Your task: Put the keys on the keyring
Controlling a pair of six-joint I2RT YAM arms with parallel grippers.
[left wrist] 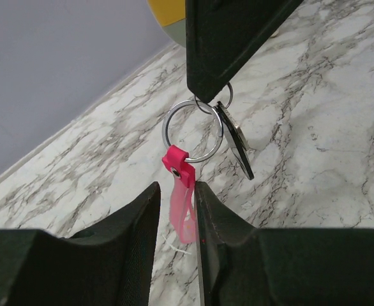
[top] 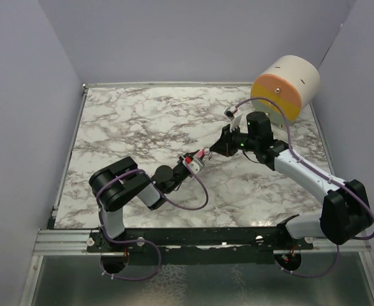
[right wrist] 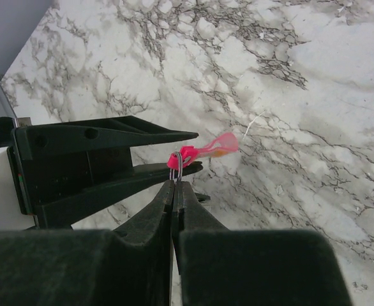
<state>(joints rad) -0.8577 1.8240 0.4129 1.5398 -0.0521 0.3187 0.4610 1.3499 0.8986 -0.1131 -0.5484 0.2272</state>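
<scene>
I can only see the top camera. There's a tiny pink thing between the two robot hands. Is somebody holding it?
Observer: Yes. The right wrist camera shows the right gripper pinched shut on the metal ring at the end of the pink strap.
Child: Where's the key? I can't find it from up here.
Observer: The left wrist camera shows the dark key dangling beside the ring, just under the right gripper's tip. I can't tell if it's threaded on.
</scene>
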